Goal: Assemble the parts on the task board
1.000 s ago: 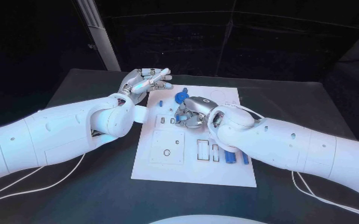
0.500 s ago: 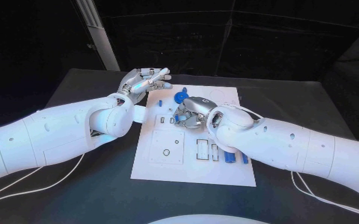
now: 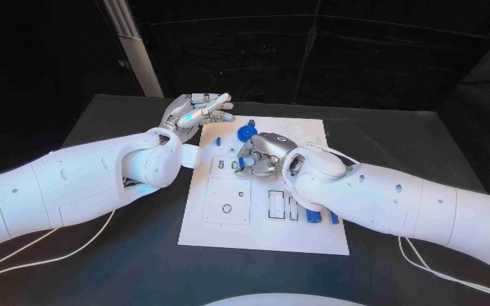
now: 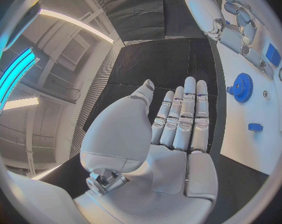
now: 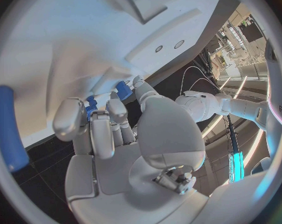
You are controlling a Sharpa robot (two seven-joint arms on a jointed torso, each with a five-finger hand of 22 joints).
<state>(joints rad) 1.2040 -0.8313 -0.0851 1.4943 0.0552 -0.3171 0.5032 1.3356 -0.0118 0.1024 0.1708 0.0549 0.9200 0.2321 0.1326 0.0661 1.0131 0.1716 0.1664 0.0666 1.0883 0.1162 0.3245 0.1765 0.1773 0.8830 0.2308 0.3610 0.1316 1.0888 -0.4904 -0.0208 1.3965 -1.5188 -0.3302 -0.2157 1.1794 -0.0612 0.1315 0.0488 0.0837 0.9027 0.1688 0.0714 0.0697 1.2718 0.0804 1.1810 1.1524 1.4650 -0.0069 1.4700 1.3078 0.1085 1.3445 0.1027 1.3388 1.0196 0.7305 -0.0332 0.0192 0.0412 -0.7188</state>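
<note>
Black table [image 3: 112, 118], white task board [image 3: 268, 231]; left hand [image 3: 194, 112] spread, empty; right hand [image 3: 263, 153] releasing blue part [image 5: 123, 89].

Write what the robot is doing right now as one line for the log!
left hand: open, off board | right hand: releasing small blue part over task board | blue gear: on board

task board [image 3: 230, 228] white | parts [image 3: 246, 133] blue | table [image 3: 122, 249] black | hands [image 3: 194, 113] silver

Black table [image 3: 122, 249], pale slanted pole [image 3: 127, 33]
</note>
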